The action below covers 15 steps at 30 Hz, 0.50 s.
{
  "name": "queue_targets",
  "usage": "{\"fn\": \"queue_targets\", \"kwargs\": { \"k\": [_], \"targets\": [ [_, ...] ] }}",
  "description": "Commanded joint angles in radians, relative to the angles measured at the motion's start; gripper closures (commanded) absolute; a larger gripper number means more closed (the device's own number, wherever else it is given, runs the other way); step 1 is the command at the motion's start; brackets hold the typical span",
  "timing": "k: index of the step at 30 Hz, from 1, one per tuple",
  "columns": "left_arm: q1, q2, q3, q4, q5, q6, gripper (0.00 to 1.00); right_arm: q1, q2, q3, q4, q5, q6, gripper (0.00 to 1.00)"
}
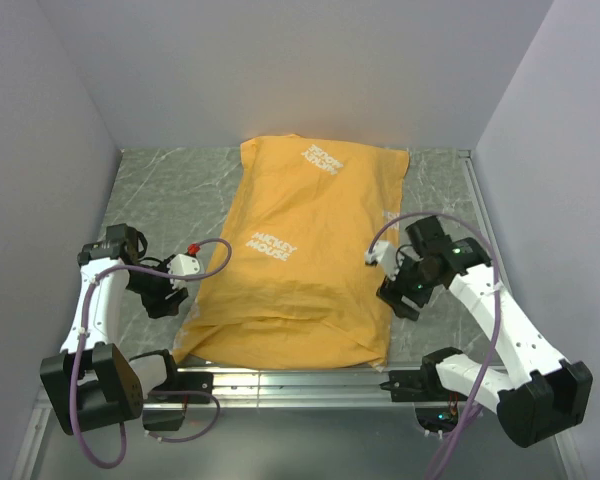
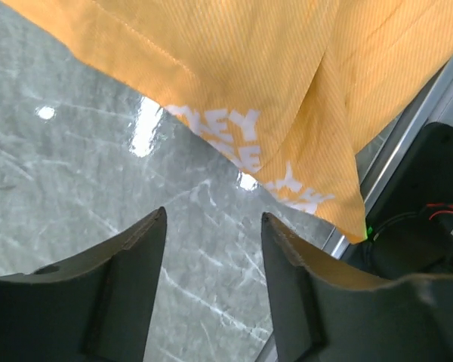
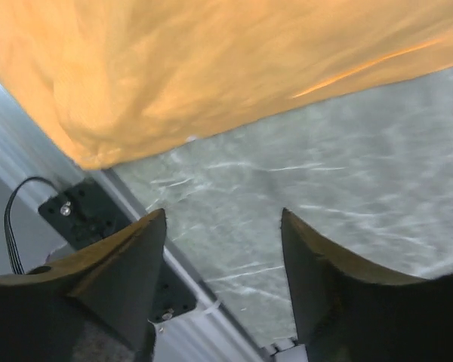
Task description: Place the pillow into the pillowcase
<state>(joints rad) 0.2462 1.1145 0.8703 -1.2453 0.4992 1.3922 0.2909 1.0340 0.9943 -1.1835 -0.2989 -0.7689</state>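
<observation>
The orange pillowcase [image 1: 300,260] lies lengthwise down the middle of the table, plump, with white "MICKEY MOUSE" lettering on top. No pillow shows in any view. My left gripper [image 1: 168,298] stands open beside the case's near left corner, over bare tabletop. In the left wrist view that corner [image 2: 287,75] hangs just beyond the open left gripper [image 2: 214,219], not touching it. My right gripper [image 1: 400,297] stands open by the case's near right edge. The right wrist view shows the orange fabric [image 3: 211,68] ahead of the empty right gripper [image 3: 223,215].
Grey marble tabletop [image 1: 160,190] shows on both sides of the case. A metal rail [image 1: 300,380] runs along the near edge, close to the case's near end. Grey walls close in the left, back and right. A black bracket [image 3: 90,219] sits on the rail.
</observation>
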Motion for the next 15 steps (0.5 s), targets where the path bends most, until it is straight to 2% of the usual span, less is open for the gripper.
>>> {"fn": "queue_targets", "kwargs": {
  "k": [1, 3, 4, 8, 9, 11, 15],
  "targets": [
    [-0.031, 0.021, -0.028, 0.03, 0.012, -0.042, 0.36, 0.074, 0.006, -0.094, -0.031, 0.081, 0.075, 0.17],
    [-0.076, 0.018, -0.054, 0.059, -0.013, -0.083, 0.25, 0.169, 0.026, -0.137, -0.038, 0.092, 0.129, 0.15],
    [-0.094, 0.01, -0.085, 0.079, -0.03, -0.102, 0.24, 0.198, 0.05, -0.144, -0.039, 0.093, 0.185, 0.15],
    [-0.163, -0.008, -0.148, 0.184, -0.079, -0.157, 0.22, 0.339, 0.153, -0.151, -0.022, 0.081, 0.304, 0.15],
    [-0.185, -0.012, -0.155, 0.196, -0.086, -0.171, 0.22, 0.411, 0.165, -0.151, -0.002, 0.121, 0.322, 0.08],
    [-0.205, -0.002, -0.178, 0.221, -0.094, -0.188, 0.21, 0.474, 0.191, -0.166, 0.051, 0.173, 0.385, 0.07],
    [-0.228, 0.044, -0.18, 0.218, -0.08, -0.141, 0.21, 0.686, 0.253, -0.181, 0.087, 0.283, 0.448, 0.07]
  ]
}}
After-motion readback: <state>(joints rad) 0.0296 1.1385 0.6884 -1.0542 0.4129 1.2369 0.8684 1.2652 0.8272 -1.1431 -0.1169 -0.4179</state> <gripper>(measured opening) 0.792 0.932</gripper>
